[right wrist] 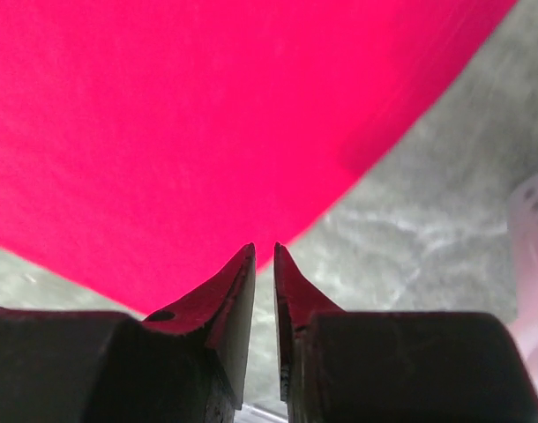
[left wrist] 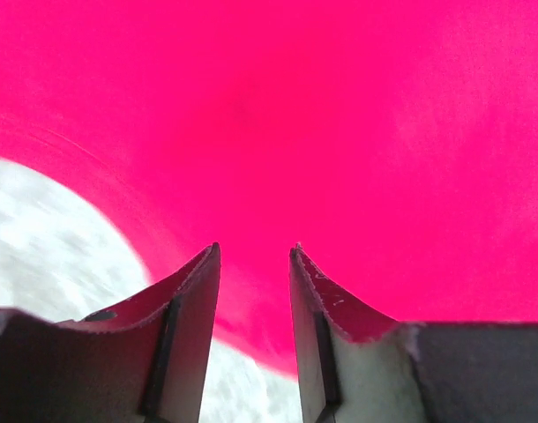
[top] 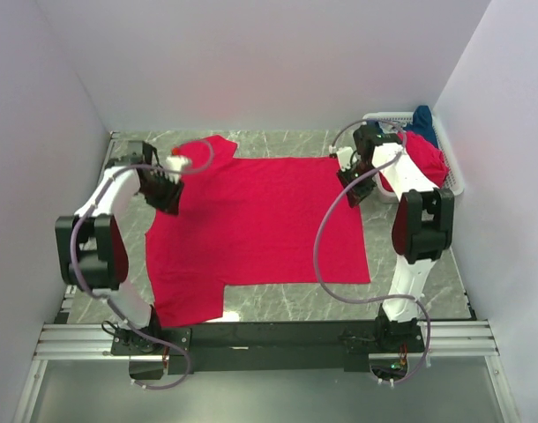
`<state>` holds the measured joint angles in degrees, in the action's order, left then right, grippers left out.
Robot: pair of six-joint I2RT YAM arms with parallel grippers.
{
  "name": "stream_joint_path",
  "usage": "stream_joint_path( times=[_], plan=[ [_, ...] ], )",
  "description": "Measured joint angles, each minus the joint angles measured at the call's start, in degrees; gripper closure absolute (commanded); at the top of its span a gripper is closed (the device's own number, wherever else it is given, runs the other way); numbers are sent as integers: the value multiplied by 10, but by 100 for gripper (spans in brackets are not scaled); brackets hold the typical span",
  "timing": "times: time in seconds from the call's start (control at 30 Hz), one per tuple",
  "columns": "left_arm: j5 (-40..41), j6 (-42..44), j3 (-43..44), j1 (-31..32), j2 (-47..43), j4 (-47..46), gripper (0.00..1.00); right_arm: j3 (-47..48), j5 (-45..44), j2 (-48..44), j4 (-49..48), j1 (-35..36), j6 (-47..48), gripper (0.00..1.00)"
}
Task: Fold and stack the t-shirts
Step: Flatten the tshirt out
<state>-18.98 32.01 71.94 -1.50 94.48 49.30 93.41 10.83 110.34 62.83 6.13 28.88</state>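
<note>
A bright red t-shirt (top: pixel 260 229) lies spread flat on the marble table, sleeves to the left. My left gripper (top: pixel 169 196) sits low over its left edge between the sleeves. In the left wrist view that gripper (left wrist: pixel 255 256) is open and empty, with the red cloth (left wrist: pixel 339 132) just beyond the tips. My right gripper (top: pixel 348 187) is at the shirt's far right corner. In the right wrist view it (right wrist: pixel 264 248) is shut to a thin slit and holds nothing, at the edge of the red cloth (right wrist: pixel 163 115). Another red shirt (top: pixel 425 159) and a dark blue shirt (top: pixel 422 119) lie in the basket.
A white mesh basket (top: pixel 454 176) stands at the back right against the wall; its side shows in the right wrist view (right wrist: pixel 534 229). White walls close in the left, back and right. Bare marble table (top: pixel 287 304) shows in front of the shirt.
</note>
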Motion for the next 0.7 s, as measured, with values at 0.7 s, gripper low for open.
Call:
stream_joint_path(
  times=[0.7],
  plan=[
    [-28,-238,337,-28,332,-156,49,273,5,238,-70,-2,-127,77]
  ],
)
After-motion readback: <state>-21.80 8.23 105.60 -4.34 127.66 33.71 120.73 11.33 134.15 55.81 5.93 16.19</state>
